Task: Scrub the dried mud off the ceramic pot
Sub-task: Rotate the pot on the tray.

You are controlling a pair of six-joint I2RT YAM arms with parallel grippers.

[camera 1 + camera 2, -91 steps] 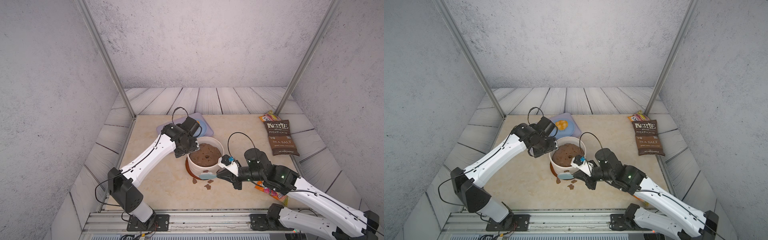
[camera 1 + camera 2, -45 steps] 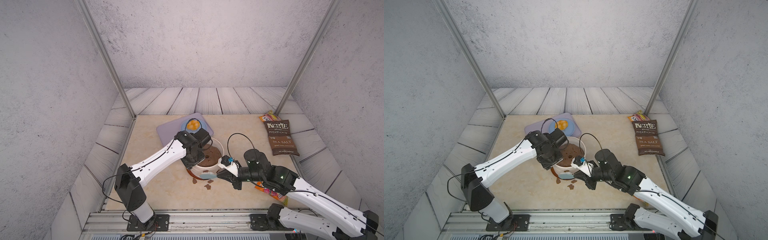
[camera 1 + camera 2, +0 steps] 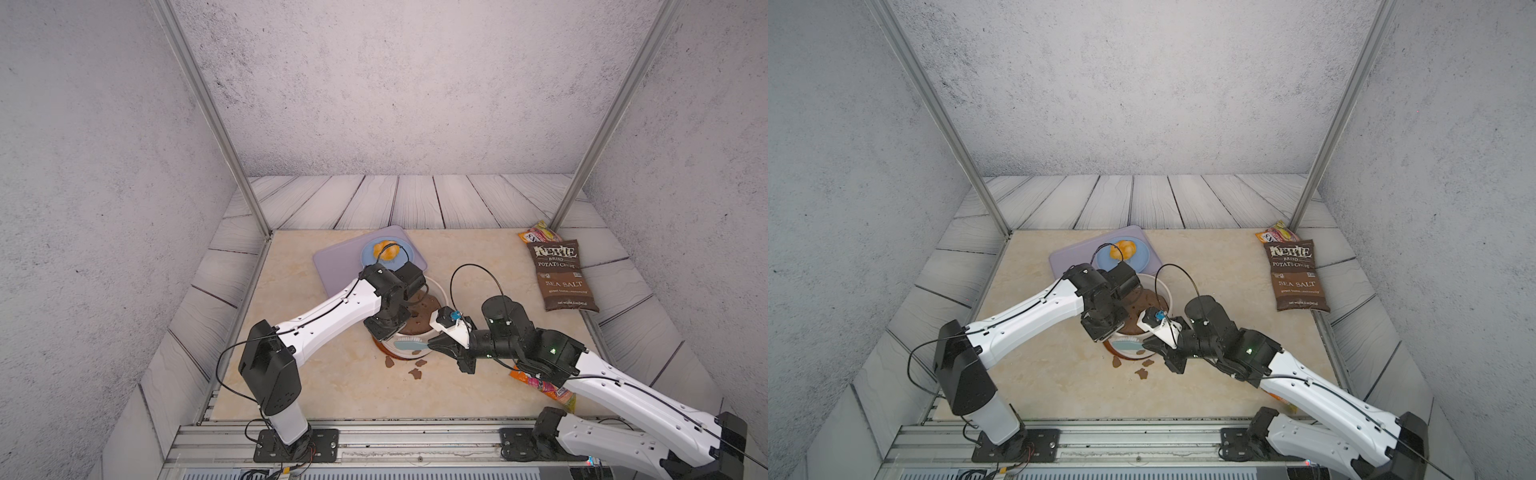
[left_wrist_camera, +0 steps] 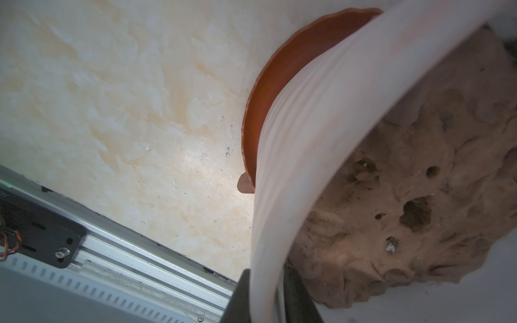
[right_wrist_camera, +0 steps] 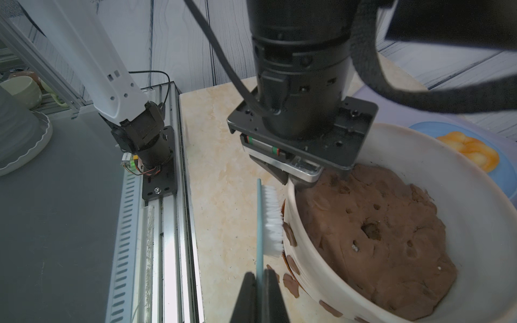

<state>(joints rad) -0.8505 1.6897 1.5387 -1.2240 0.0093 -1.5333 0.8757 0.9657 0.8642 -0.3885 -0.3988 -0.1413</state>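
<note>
1. Left gripper: one. Its black fingers are closed on the wall of the cream-white, ribbed, cylindrical ceramic pot, one finger inside the rim and one outside.
2. Right gripper: one. It is clamped tight on the thin pale-teal handle of a white-bristled brush. The bristles touch the pot's outer wall.
3. Ceramic pot: one, at lower centre in both top views. It stands upright on one rust-brown round saucer and holds one lumpy brown soil mound with a central hole.
4. Dried mud: flat matte brown patches. At least three are on the pot's outer wall beside the bristles. Three more pieces lie loose on the tabletop just below the pot in a top view.
5. Round blue plate: one, just above the pot in the frame. It carries one orange-yellow bun and sits on one lavender rectangular mat.
6. Snack packets: three.
   - A brown Kettle potato-chip bag lies at the right.
   - A yellow-red packet lies at the chip bag's upper edge.
   - An orange-pink packet lies partly under the right arm.
7. Surface: one beige marbled tabletop. One aluminium rail runs along the lower edge and carries both arm bases.
8. Room: pale wood-plank surround, grey textured walls and two slanted metal posts.
</note>
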